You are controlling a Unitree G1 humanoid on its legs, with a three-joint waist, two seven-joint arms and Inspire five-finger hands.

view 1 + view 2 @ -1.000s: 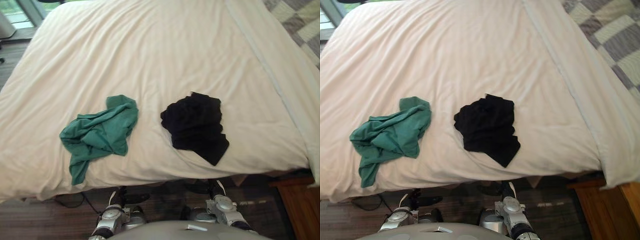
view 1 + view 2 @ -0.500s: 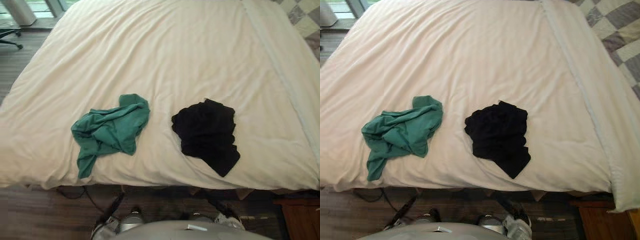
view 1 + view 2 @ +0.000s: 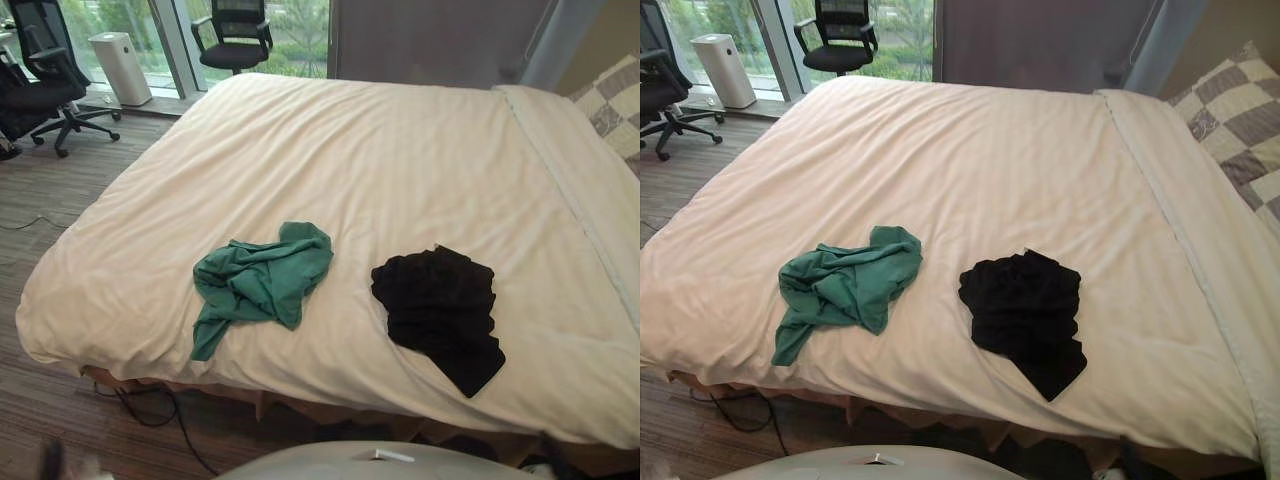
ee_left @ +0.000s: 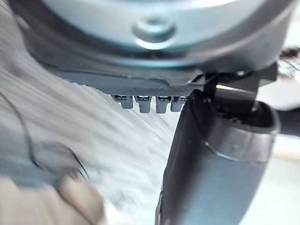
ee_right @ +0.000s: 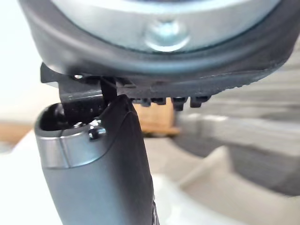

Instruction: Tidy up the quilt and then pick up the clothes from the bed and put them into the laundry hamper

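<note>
Quilt [image 3: 380, 150]: lies spread across the bed, hangs over the near edge and carries only shallow creases. On that evidence the tidying step appears essentially complete. Clothes: two items outstanding, both on top of the quilt near its near edge. The green garment [image 3: 262, 282] is bunched on the robot's left, and the black garment [image 3: 440, 310] is crumpled on its right, the two set apart with bare quilt between them. Neither is held or touched, so the collection step is judged not yet begun, and both transfers to the hamper remain. Left hand [image 4: 215, 154]: thumb stands out straight and fingers look relaxed in a row beside it, with no cloth between them. Right hand [image 5: 98, 159]: same condition, empty. Checked pillow [image 3: 1230, 110] sits at the head end, undisturbed.
</note>
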